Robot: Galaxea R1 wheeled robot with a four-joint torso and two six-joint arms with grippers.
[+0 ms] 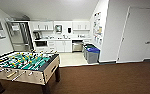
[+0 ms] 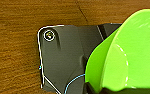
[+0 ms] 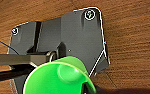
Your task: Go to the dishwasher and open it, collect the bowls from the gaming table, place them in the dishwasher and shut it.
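1. Two lime green bowls are in sight, one at each wrist: the left bowl (image 2: 131, 52) shows large in the left wrist view, tilted with its hollow facing the camera, and the right bowl (image 3: 59, 76) sits likewise in the right wrist view.
2. One dishwasher (image 1: 77, 46) with a steel front stands under the kitchenette counter at the far end of the room; whether its door is open is hard to make out at this range.
3. One foosball table (image 1: 26, 65) with a green field stands near on the left, its left end cut off by the picture's edge. Two bins (image 1: 92, 53) stand beside the wall on the pale kitchen floor.
4. Both bowls are cut off by the picture edges. The left gripper and the right gripper are each clamped on a bowl.
5. Both wrists hang above brown wood-grain flooring, cameras looking down; each bowl rides at the end of its arm, clear of the floor.
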